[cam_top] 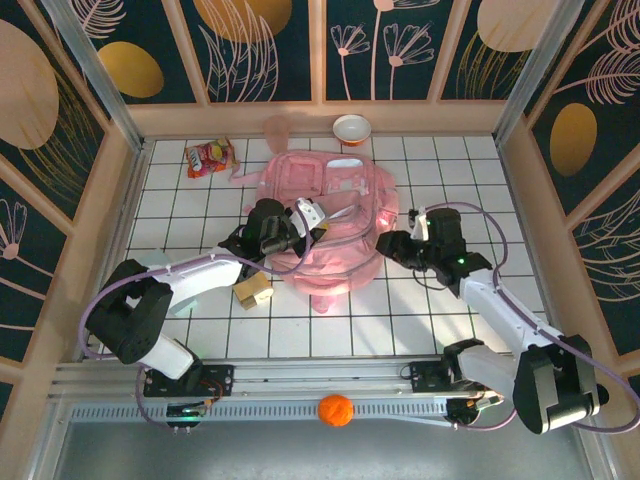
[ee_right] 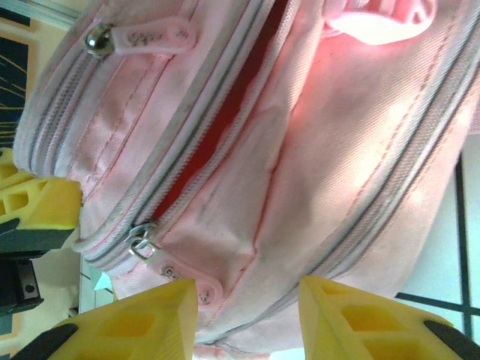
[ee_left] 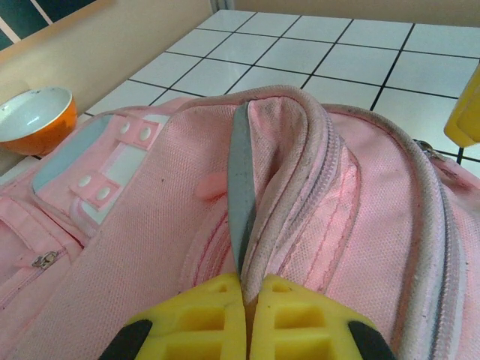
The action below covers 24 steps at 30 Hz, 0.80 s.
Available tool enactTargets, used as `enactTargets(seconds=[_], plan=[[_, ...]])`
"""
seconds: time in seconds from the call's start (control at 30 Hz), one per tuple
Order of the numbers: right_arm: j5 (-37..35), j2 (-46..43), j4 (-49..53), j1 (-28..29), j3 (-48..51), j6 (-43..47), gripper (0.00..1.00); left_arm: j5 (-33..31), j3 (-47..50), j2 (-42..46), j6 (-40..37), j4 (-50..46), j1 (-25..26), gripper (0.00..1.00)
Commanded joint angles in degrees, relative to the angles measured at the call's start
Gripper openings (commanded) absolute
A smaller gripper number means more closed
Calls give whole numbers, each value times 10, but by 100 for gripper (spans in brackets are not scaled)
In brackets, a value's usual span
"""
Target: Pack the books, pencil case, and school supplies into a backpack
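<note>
The left gripper (ee_left: 244,294) has its jaws pressed together on a raised fold of the backpack (ee_left: 142,225), pinching the zip-edged lip of the fabric and lifting it into a ridge. The right gripper (ee_right: 247,304) has its jaws parted, one on each side of the backpack's rounded corner. A pink zip pull (ee_right: 187,283) lies just ahead of its left finger, and neither pad looks clamped on anything. Beyond that pull the zip opening (ee_right: 217,127) gapes a little, showing red lining. In the top view the backpack lies flat in the middle of the table (cam_top: 450,170) between the two arms. The school supplies (cam_top: 253,290), small tan blocks, sit on the tiles just by the left forearm, outside the bag. An orange bowl (ee_left: 34,120) and a snack packet (cam_top: 208,157) lie toward the far wall. The step in hand seems to be opening the bag, with nothing packed yet. Next, the right jaws would need to close on the pull and draw it along the track while the left hold braces the fabric.
</note>
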State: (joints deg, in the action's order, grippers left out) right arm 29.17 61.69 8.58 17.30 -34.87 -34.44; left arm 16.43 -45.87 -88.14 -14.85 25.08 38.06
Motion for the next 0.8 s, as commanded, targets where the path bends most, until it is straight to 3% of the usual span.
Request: enactTargets(seconds=[0.0, 0.13, 0.53, 0.7, 0.77], plan=[[47, 20, 2, -7, -32, 31, 41, 19, -23, 7, 13, 77, 1, 0], [57, 36, -26, 4, -41, 49, 42, 18, -23, 8, 12, 77, 2, 0], [21, 102, -34, 31, -76, 224, 53, 29, -31, 0, 15, 77, 2, 0], [42, 135, -21, 40, -88, 265, 52, 24, -31, 2, 12, 74, 2, 0], [48, 137, -19, 41, -88, 269, 45, 23, -32, 3, 12, 73, 2, 0]])
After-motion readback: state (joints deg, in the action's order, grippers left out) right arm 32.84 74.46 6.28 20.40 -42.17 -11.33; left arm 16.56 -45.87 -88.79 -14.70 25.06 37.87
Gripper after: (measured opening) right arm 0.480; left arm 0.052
